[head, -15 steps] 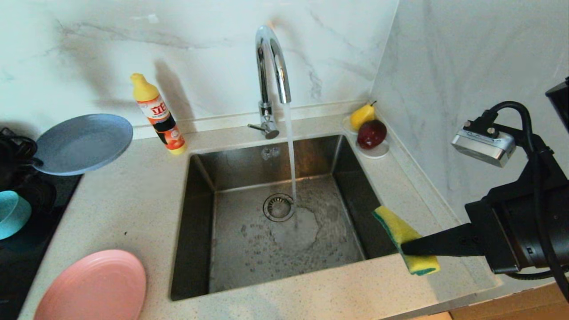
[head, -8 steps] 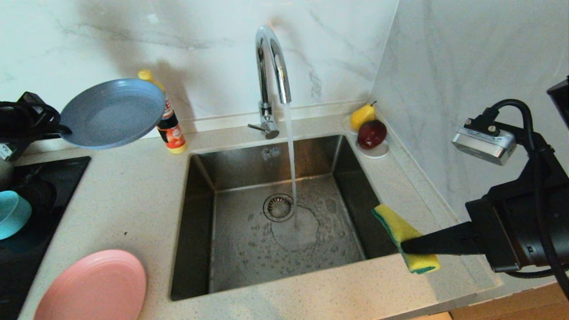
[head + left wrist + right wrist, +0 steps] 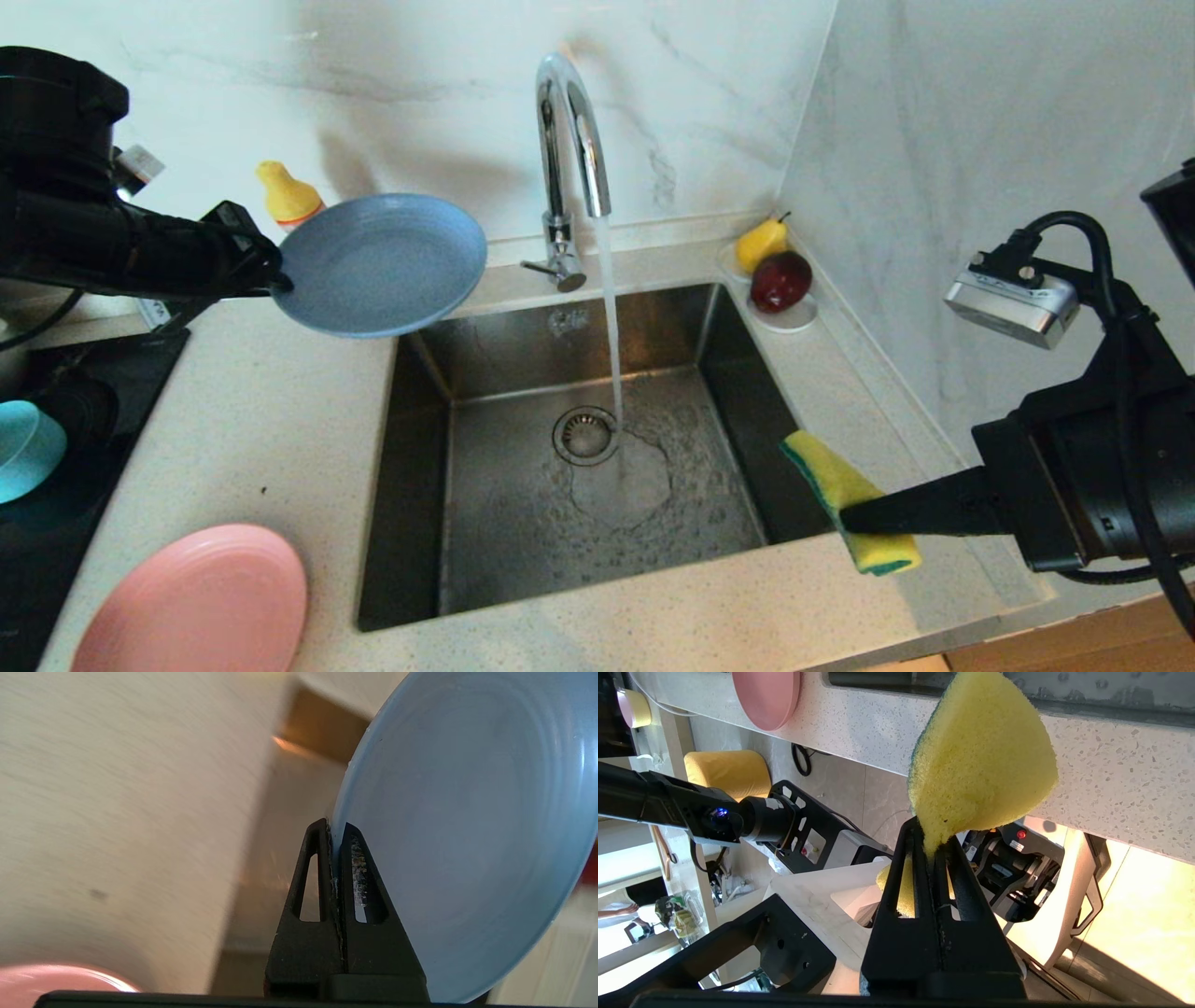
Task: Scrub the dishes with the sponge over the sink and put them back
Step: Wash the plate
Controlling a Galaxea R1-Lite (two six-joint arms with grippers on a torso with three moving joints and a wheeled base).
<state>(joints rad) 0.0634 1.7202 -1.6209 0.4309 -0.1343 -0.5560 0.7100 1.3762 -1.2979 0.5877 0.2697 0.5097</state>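
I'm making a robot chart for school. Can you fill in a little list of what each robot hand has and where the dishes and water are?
left gripper: shut on the rim of the grey-blue plate, held up at the sink's back left corner
right gripper: shut on the sponge, at the sink's right edge
sink: no dishes in it
faucet: water running toward the drain
pink plate: on the counter, front left
teal bowl: on the black stovetop, far left

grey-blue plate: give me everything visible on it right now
The grey-blue plate is round, matte and shallow with a raised rim, and looks empty. The left gripper is shut on its rim, holding it in the air, tilted, above the back left corner of the sink. Nothing else touches it.
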